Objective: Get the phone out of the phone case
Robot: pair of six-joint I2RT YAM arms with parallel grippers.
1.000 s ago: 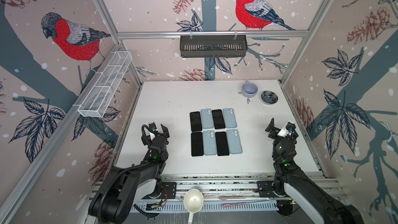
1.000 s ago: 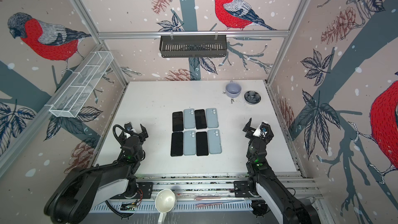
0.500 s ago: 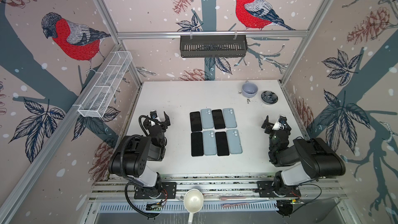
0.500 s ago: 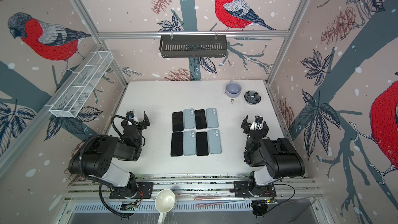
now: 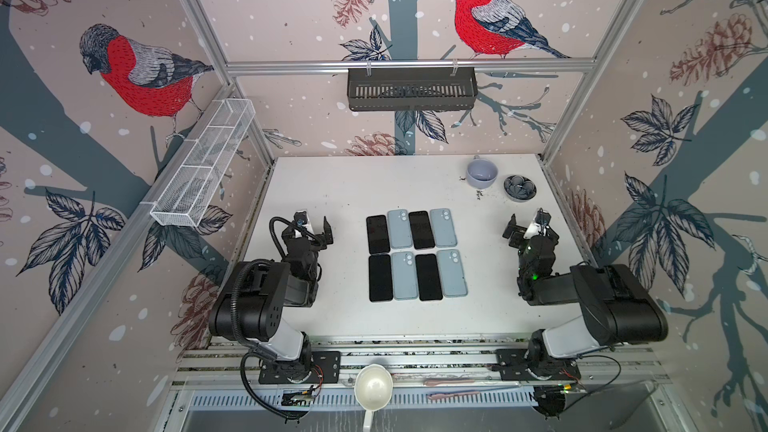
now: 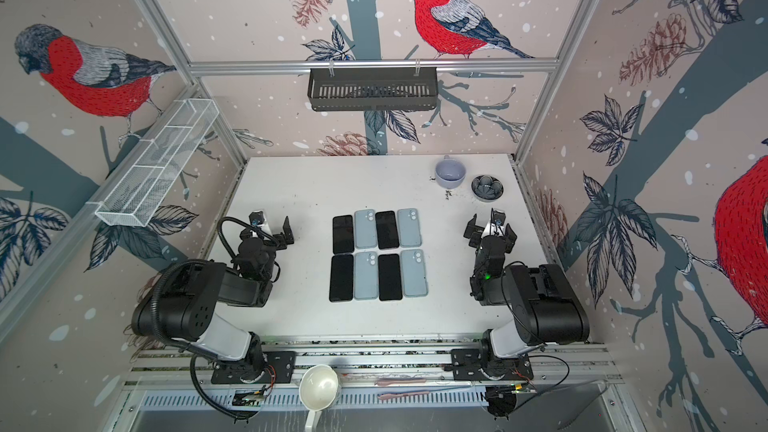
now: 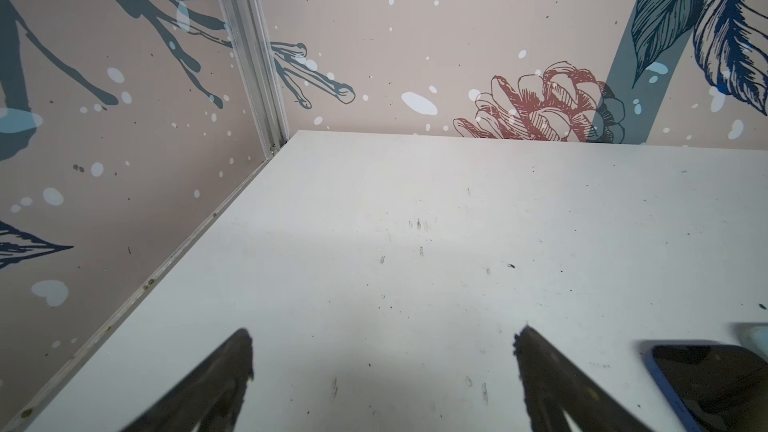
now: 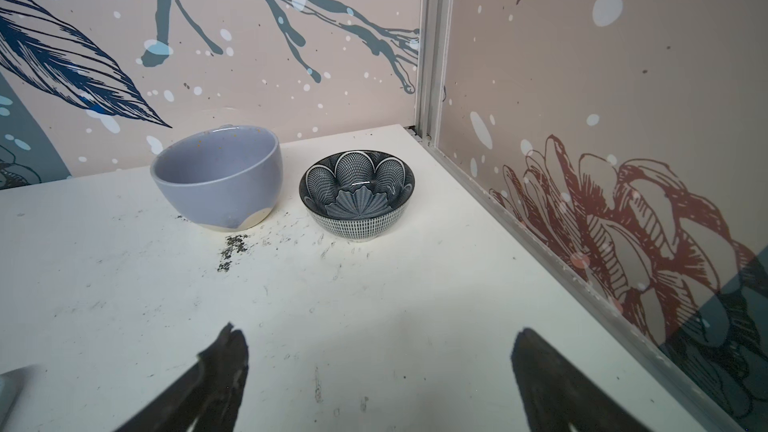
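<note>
Centrally, eight phones [image 5: 417,254] sit in two rows of four on the white table [image 5: 332,184], dark screens alternating with pale-blue backs; case edges are too small to tell. Well apart either side: left gripper [image 5: 314,224], right gripper [image 5: 528,225], fingers spread, holding nothing. Far right corner: lilac cup [image 5: 481,172], patterned bowl [image 5: 519,188]. Walls: bullfinch wallpaper [image 5: 145,76]. Left wrist view crops one blue-edged phone [image 7: 715,384].

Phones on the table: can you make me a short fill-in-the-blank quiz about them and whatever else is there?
1. The phones lie in two rows of ____ each.
2. In the far corner, beside the lilac cup, stands a patterned ____.
3. The left tool and the right tool both stand wide ____ and hold nothing.
Missing words: four; bowl; open.
</note>
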